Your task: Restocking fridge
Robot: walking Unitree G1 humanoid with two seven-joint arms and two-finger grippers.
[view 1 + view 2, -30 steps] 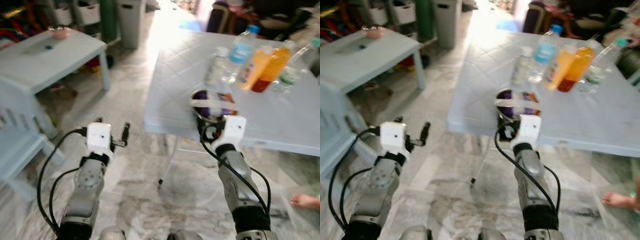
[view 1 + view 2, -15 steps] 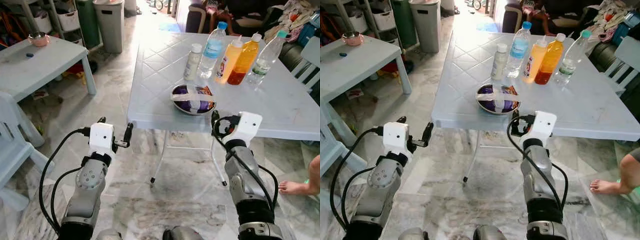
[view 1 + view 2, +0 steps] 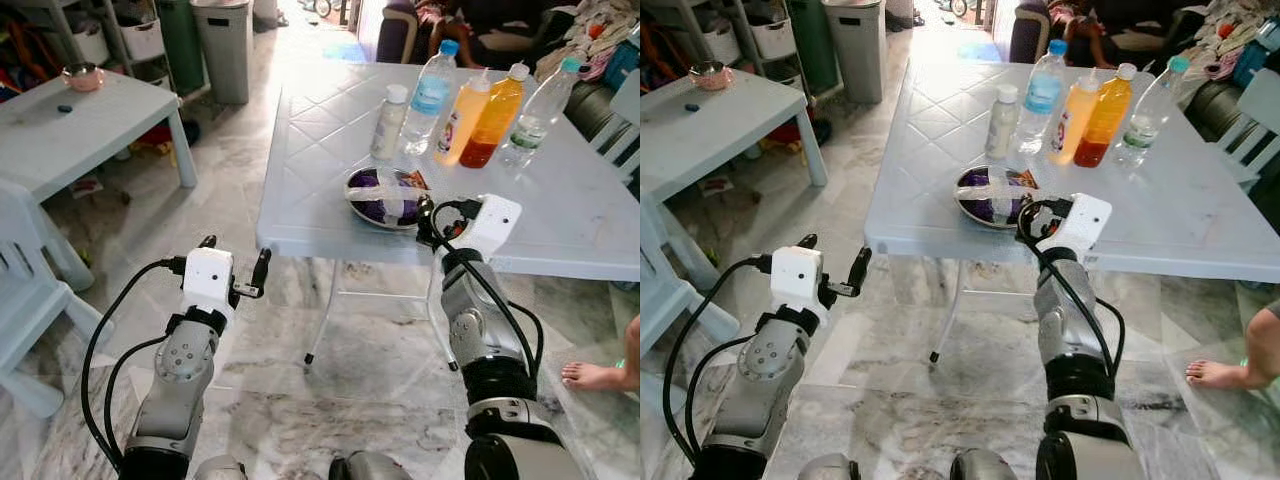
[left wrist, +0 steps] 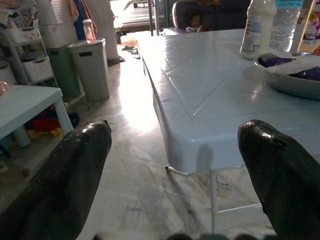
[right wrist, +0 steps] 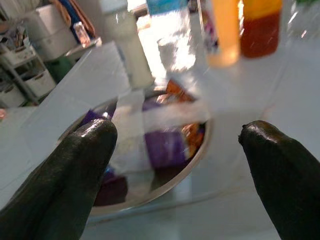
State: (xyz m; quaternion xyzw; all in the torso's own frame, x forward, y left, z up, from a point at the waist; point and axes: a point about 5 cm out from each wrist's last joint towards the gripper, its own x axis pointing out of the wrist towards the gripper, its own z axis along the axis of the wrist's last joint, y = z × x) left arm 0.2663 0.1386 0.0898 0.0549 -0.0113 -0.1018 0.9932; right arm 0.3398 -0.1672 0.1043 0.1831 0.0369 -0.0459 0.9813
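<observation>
Standing on marble floor (image 3: 250, 400): white plastic table (image 3: 330, 200), bottles (image 3: 470, 100), grey bin (image 3: 225, 45).

Five bottles (image 3: 432, 95), two bowls (image 3: 386, 197), two tables (image 3: 320, 150).

Bottles (image 3: 470, 105) crowd behind the bowl (image 3: 385, 197); its near side lies open.
</observation>
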